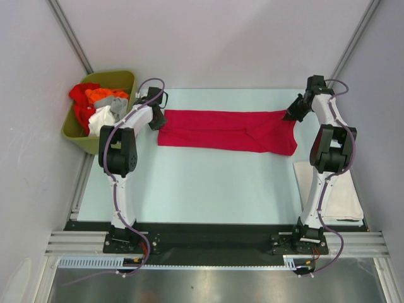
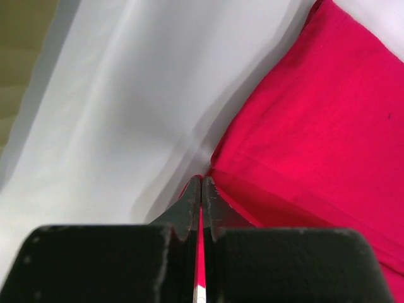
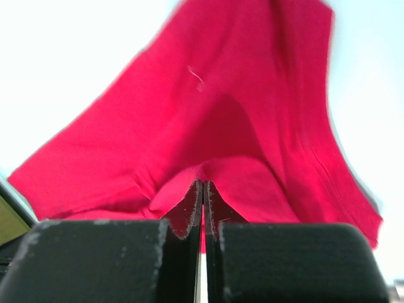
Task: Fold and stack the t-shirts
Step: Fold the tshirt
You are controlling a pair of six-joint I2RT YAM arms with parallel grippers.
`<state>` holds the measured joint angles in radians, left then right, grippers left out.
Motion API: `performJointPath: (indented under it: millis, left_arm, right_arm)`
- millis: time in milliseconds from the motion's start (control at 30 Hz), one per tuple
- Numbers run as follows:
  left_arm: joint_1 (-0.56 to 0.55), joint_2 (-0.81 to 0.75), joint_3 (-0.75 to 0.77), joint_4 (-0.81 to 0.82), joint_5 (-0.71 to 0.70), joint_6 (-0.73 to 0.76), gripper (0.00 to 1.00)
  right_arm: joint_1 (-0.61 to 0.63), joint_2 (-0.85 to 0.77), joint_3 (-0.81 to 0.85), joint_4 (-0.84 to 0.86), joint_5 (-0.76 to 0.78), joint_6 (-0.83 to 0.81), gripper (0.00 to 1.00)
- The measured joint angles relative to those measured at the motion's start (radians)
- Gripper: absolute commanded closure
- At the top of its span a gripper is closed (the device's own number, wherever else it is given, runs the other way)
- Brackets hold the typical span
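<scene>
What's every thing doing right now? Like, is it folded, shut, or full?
red t-shirt: folded into a long strip across the table, pinched at both ends.
left hand: shut on the shirt's left end.
right hand: shut on the shirt's right end.
off-white t-shirt: folded, lying flat at the table's near right corner.
green bin: full.
t-shirts in the bin: crumpled, not folded.

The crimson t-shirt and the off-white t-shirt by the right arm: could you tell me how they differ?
The crimson t-shirt is stretched in a long band; the off-white t-shirt is a compact rectangle. The left gripper and right gripper are shut on the crimson one's ends; the off-white one lies untouched. Both rest on the table.
</scene>
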<state>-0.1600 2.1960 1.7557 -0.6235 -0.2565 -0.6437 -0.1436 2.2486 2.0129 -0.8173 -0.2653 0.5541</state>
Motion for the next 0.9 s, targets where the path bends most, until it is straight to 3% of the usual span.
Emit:
performJointPath:
  millis: [800, 900]
  left_arm:
    - [0.013, 0.0, -0.001, 0.0, 0.002, 0.018, 1.0]
    - [0.013, 0.0, 0.0, 0.0, 0.008, 0.023, 0.93]
  right_arm:
    - [-0.025, -0.095, -0.085, 0.026, 0.04, 0.022, 1.0]
    - [-0.025, -0.076, -0.06, 0.026, 0.041, 0.022, 1.0]
